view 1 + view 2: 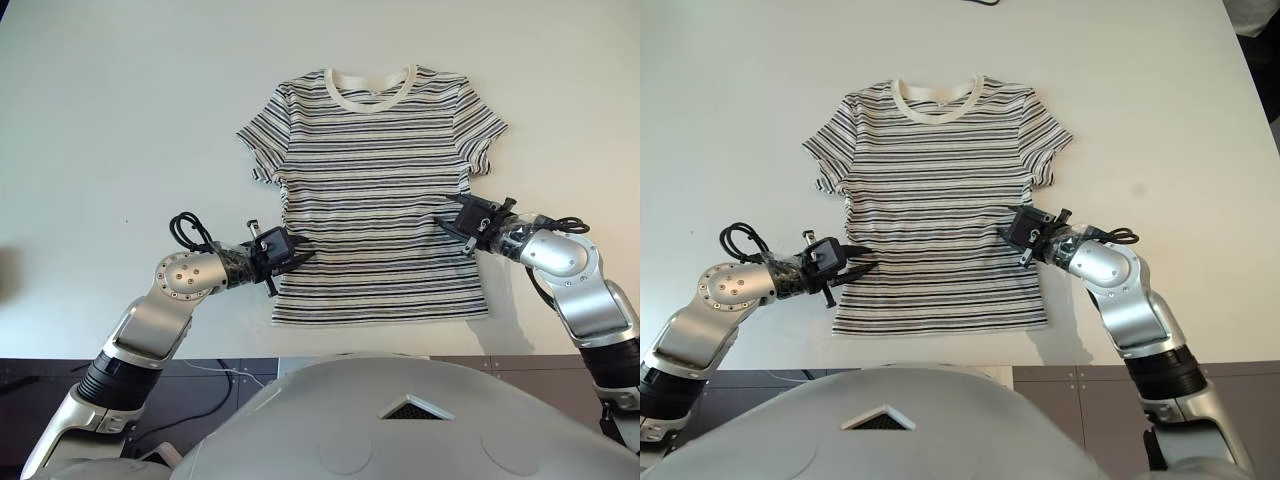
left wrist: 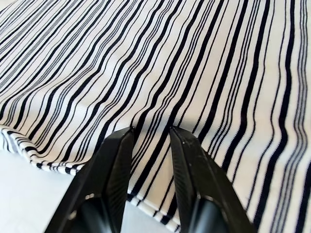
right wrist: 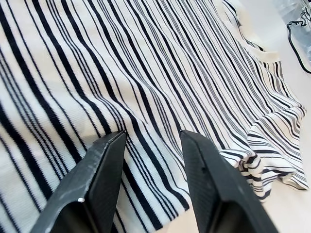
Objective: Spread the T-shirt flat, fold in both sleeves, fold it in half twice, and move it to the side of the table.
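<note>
White table (image 1: 110, 120): T-shirt (image 1: 375, 190) laid flat; left gripper (image 1: 303, 257) and right gripper (image 1: 446, 222) held at its side edges, both narrowly parted.

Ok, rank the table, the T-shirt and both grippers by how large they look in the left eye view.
1. table
2. T-shirt
3. left gripper and right gripper: they look about alike, so no order between them.

**Silver arms, black claws**

Left arm (image 1: 150, 320) and right arm (image 1: 590, 295): silver-grey shells, rounded joints, ribbed black collars. Black cable (image 1: 188, 232) loops at each wrist. Left claw (image 2: 150, 130) and right claw (image 3: 153, 133): glossy black tapered fingers.
</note>
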Tool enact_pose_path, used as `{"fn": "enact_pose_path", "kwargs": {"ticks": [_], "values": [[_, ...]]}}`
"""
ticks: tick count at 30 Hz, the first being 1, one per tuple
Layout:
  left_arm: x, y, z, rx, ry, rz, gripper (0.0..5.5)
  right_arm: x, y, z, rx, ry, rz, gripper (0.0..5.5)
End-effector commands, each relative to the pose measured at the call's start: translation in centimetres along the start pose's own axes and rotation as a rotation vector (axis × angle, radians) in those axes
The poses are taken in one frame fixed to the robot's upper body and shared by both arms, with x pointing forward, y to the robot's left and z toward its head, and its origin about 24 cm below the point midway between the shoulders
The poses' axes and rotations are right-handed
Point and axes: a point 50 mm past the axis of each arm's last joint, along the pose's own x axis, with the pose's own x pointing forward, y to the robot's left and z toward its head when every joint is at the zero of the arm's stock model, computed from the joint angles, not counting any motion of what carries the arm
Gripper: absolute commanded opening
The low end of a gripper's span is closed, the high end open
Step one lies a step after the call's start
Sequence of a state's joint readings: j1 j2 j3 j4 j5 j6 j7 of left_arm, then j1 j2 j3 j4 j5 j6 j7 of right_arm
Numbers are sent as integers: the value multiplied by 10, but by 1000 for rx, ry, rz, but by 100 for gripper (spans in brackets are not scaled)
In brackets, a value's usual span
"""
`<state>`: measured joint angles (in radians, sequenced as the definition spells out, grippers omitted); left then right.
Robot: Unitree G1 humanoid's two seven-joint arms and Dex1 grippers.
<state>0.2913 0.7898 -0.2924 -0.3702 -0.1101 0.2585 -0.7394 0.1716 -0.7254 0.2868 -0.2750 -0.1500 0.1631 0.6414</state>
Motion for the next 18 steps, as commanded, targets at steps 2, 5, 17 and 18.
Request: {"fn": "enact_pose_path", "kwargs": {"ticks": [2,5,17,18], "values": [[-24,-26,-33,-72,171,-72,134,-31,36,-19,61,109,187,203],[-29,-44,-31,-112,150,-95,134,-42,38,-15,69,114,189,203],[-51,8,15,-147,-56,116,134,-52,-31,26,187,-154,-102,203],[-57,20,31,-146,-142,148,134,-51,-38,27,180,-163,-117,203]]}}
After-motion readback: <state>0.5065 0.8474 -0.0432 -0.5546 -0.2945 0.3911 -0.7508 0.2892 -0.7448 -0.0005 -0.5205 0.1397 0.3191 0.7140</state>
